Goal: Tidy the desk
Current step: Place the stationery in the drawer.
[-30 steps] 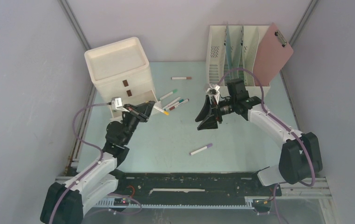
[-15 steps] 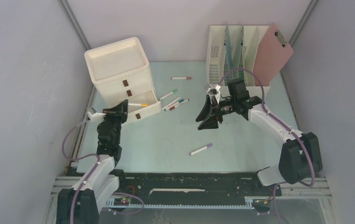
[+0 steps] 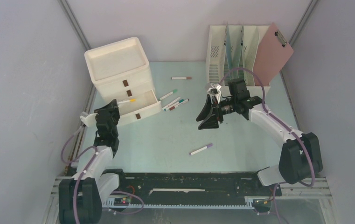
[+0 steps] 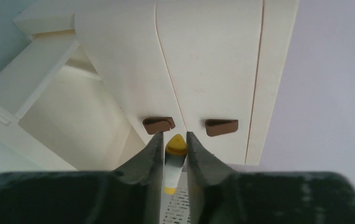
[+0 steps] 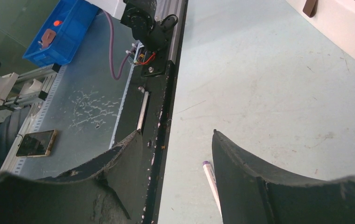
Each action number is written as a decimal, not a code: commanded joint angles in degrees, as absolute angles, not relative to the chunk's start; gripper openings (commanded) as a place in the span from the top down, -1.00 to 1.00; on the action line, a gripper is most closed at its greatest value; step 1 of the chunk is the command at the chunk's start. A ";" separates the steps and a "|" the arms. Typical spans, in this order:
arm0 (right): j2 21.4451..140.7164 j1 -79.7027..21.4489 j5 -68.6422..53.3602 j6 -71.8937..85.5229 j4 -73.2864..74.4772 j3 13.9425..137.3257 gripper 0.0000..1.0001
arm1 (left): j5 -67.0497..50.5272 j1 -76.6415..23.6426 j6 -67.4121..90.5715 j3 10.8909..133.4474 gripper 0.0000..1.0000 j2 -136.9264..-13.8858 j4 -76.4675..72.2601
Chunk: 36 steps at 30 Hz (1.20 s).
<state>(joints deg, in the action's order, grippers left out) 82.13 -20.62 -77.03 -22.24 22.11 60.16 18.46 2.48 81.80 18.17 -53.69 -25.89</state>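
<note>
Seen from above, the left arm (image 3: 98, 154) ran from its base at 7 o'clock toward 1 o'clock, folded tight with the wrist raised. The left jaws sat nearly closed, pinching a yellow-capped marker (image 4: 176, 147) from both sides. The right arm (image 3: 271, 122) stretched from its base at 4 o'clock toward 10 o'clock, where the wrist turned back. The right jaws pointed to 8 o'clock, spread wide and gripping nothing.

At the far left of the desk (image 3: 166, 135) stands the drawer unit (image 3: 117, 63); at the far right, the file rack (image 3: 216, 51) holds a clipboard (image 3: 272, 53). Pens (image 3: 175, 103) lie between them, a lone pen (image 3: 201, 149) lies nearer the front, and a marker (image 3: 128, 101) juts over the open drawer (image 3: 142, 108).
</note>
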 commanded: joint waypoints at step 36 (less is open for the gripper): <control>76.88 -20.50 -76.50 -33.18 28.56 60.21 -0.28 | 4.93 5.91 74.07 22.69 -1.00 -39.95 -16.47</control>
<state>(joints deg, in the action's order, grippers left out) 79.66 -20.34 -76.49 -29.82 27.14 60.16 10.04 5.45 75.99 23.64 -41.21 -14.35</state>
